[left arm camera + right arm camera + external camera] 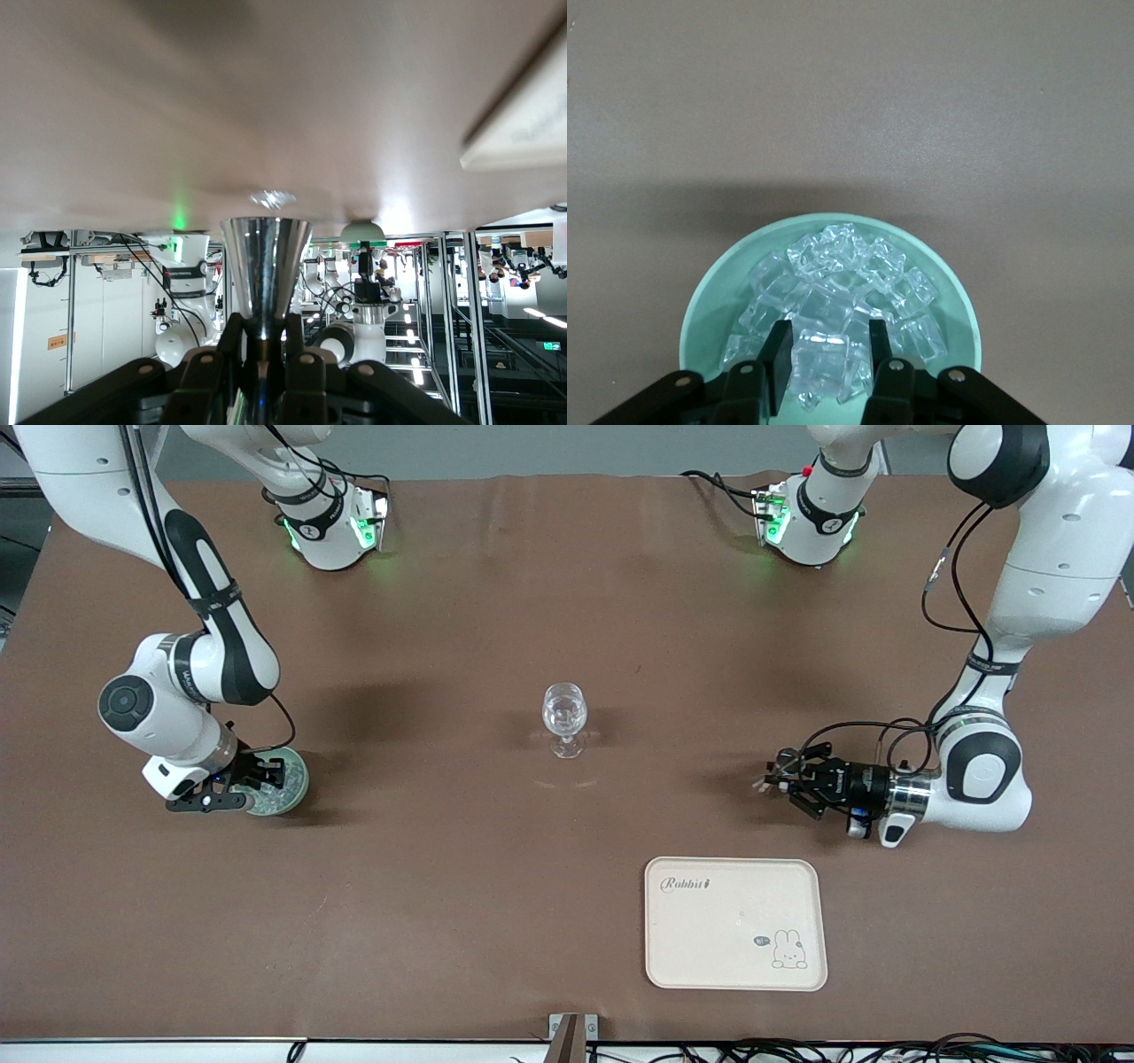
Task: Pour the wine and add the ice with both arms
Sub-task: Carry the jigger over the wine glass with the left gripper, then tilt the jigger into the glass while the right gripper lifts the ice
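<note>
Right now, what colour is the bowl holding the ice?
Pale mint green. The bowl shows best in the right wrist view, with the ice piled inside.

Table [496, 921]: brown cloth, plain. Tray [673, 948]: cream, with a rabbit drawing and dark script lettering. Bowl [709, 292]: mint green. Ice [833, 292]: clear, glittering. Glass [564, 717]: clear. Cup [264, 266]: shiny silver. Arms [1054, 558]: white with black joints.
</note>
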Robot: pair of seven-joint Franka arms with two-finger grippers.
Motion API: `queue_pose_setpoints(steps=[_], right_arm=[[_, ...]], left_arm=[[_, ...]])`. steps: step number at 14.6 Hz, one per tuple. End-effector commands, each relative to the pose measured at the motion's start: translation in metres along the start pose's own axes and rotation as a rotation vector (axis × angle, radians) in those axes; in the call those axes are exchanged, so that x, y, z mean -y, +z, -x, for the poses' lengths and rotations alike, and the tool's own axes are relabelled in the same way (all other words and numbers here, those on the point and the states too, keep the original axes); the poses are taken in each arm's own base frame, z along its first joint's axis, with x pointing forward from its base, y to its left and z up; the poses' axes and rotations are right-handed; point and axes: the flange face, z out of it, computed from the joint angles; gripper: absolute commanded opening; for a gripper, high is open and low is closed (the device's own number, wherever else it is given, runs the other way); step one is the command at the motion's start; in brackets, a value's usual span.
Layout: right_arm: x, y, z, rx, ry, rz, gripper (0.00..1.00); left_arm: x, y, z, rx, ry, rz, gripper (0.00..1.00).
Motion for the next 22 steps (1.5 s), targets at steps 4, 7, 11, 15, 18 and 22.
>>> queue_pose_setpoints(steps=[4, 7, 11, 15, 18, 22], right_arm=[[0.001, 0.006, 0.003, 0.01, -0.016, 0.005, 0.42], [0.002, 0.006, 0.003, 0.013, -0.016, 0.004, 0.4], [0.002, 0.005, 0.002, 0.012, -0.005, 0.004, 0.2], [0.001, -0.013, -0.014, 0.02, -0.004, 0.002, 0.1], [-0.001, -0.04, -0.031, 0.069, 0.007, -0.007, 0.05], [-0.001, -0.106, -0.046, 0.037, 0.112, -0.007, 0.01]], left_arm=[[-0.035, 0.073, 0.119, -0.145, -0.021, 0.007, 0.0], [-0.032, 0.124, 0.16, -0.233, -0.034, 0.002, 0.0], [-0.022, 0.174, 0.195, -0.326, -0.045, 0.012, 0.0], [-0.013, 0.223, 0.23, -0.476, -0.063, 0.003, 0.0], [-0.013, 0.248, 0.243, -0.637, -0.118, -0.02, 0.0], [-0.004, 0.275, 0.253, -0.722, -0.112, -0.056, 0.0]])
